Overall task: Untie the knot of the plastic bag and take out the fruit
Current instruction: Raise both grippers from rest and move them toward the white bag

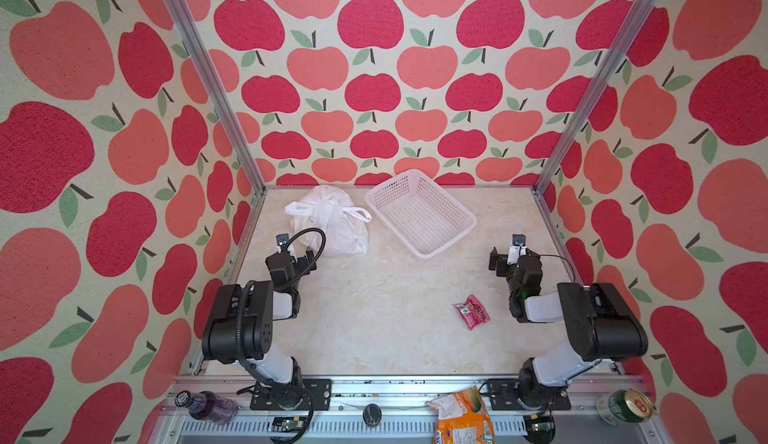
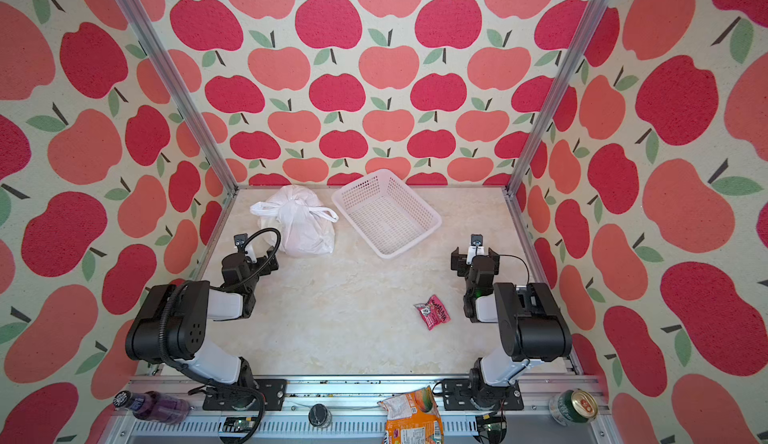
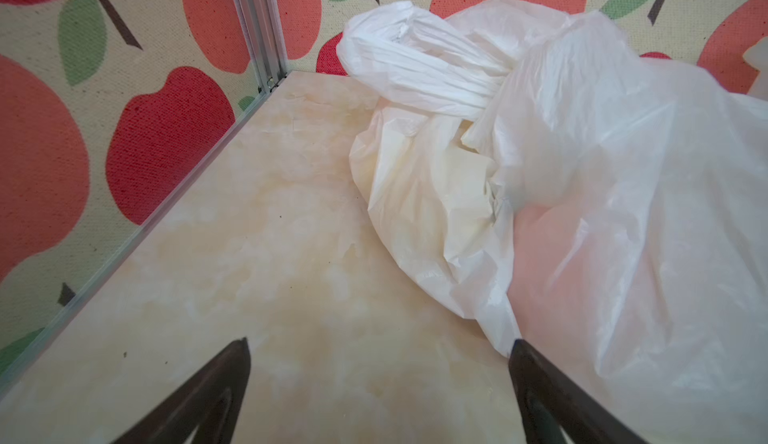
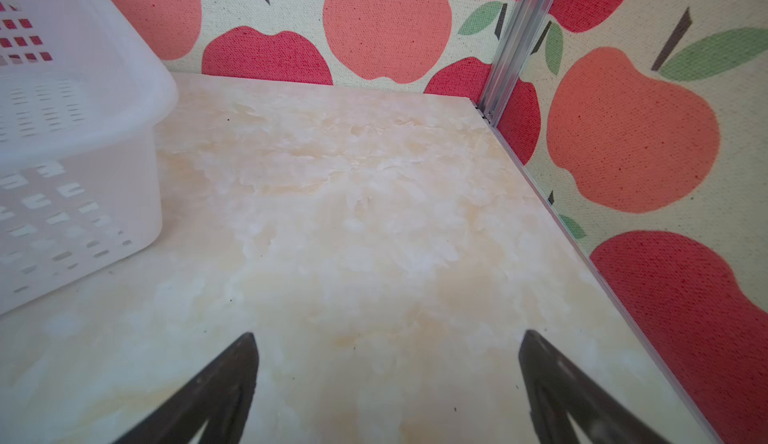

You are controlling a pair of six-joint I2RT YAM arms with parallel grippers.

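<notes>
The bench has a pale marble-like top; on it the plastic bag lies at the far left; the white basket stands just beside it; a small red packet lies nearer, right of the middle.

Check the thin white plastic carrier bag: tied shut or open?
The thin white plastic bag is tied shut: its loop handles join in a bunched knot on top, and no opening shows.
</notes>
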